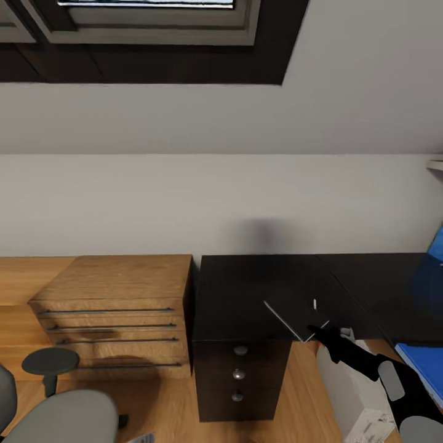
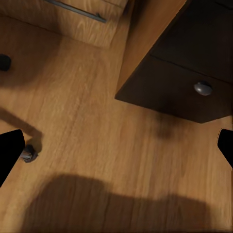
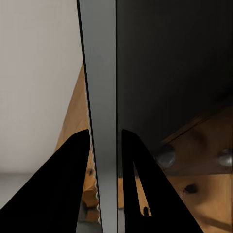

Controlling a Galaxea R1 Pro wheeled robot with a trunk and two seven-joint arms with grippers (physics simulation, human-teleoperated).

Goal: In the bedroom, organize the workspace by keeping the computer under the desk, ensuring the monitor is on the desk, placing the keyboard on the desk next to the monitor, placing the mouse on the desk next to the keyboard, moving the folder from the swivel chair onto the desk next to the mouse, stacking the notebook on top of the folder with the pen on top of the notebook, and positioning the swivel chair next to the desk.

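Notebook (image 1: pixel 294 312) sits pinched in right tool (image 1: pixel 318 327) above desk (image 1: pixel 246 289).

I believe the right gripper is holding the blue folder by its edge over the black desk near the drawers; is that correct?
Not quite. The right gripper holds the dark grey notebook, not the blue folder, which lies farther right. The head view shows this, and the right wrist view shows the fingers closed on the notebook's thin edge. It is over the black desk, near the drawers.
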